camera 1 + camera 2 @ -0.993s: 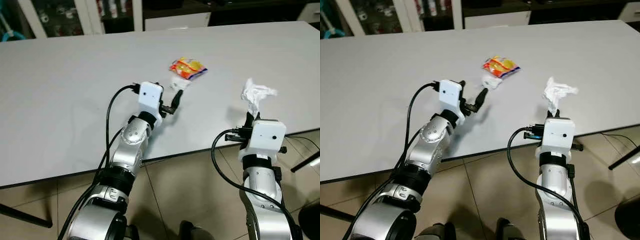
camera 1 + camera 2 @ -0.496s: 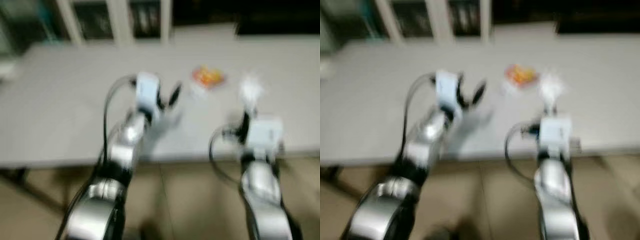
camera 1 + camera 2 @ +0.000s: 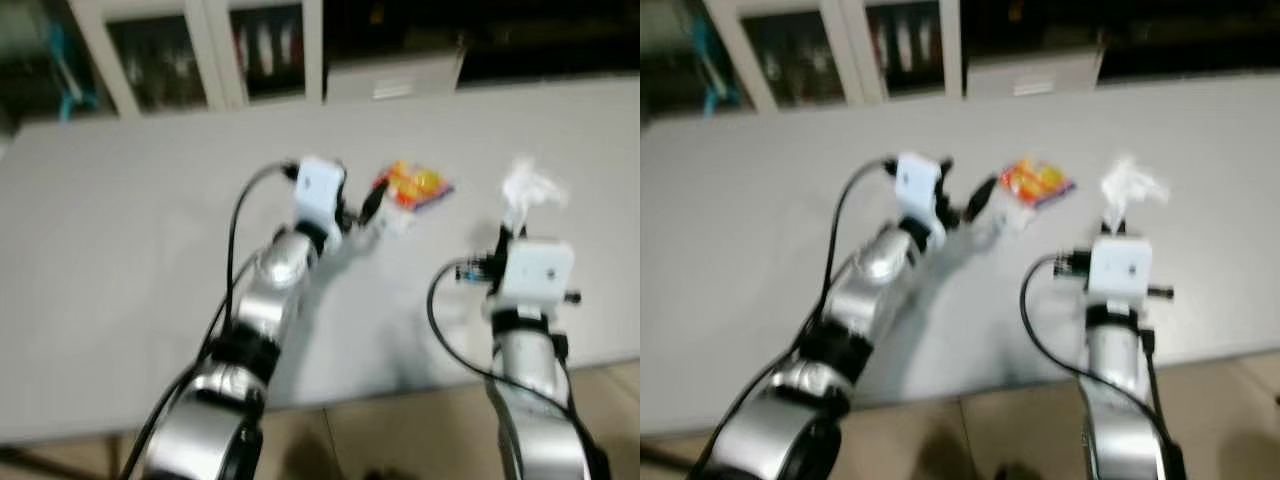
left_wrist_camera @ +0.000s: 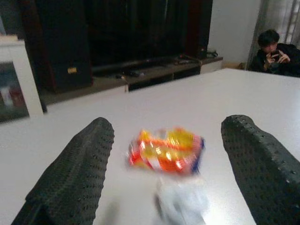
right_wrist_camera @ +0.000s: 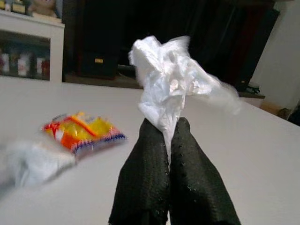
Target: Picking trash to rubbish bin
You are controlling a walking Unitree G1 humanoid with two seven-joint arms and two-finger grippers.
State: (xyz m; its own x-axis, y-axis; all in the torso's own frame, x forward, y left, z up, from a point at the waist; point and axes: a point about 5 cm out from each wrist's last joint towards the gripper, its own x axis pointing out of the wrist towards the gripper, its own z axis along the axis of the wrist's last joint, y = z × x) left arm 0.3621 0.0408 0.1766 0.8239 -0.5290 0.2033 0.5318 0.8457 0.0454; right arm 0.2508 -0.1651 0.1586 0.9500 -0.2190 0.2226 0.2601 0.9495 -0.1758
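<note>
**Tissue pinched at right, wrapper framed at left**

Spread across the whole scene: a broad white table (image 3: 120, 250), slightly blurred in the head views, with glass-fronted cabinets (image 3: 160, 60) behind its far edge and tan floor tiles below its near edge.

At left, reaching forward over the tabletop: the left gripper (image 3: 365, 210) on its silver arm, black cable looping back along the forearm. Jaws spread wide, nothing between them. Seen from the left wrist, one dotted black finger (image 4: 75, 168) on each side, framing the trash ahead.

Just beyond those fingertips, lying flat on the table: a small crumpled white scrap (image 4: 180, 201), blurred, and right behind it an orange and yellow snack wrapper (image 3: 415, 187) with a blue-purple edge. Scrap and wrapper close together, perhaps touching; too soft to tell. Neither one touched by the left gripper.

Further right, near the table's front edge: the right gripper (image 3: 508, 235), pointing up and forward from its white wrist block. Jaws closed tight on the lower tip of a crumpled white tissue (image 5: 168, 89), which stands up above the fingertips, lifted off the tabletop. From the right wrist, both fingers (image 5: 145, 173) pressed together with the tissue's tail squeezed between them.

Far off in the left wrist view, beyond the table's corner: a seated person (image 4: 274, 51) in dark clothing.
</note>
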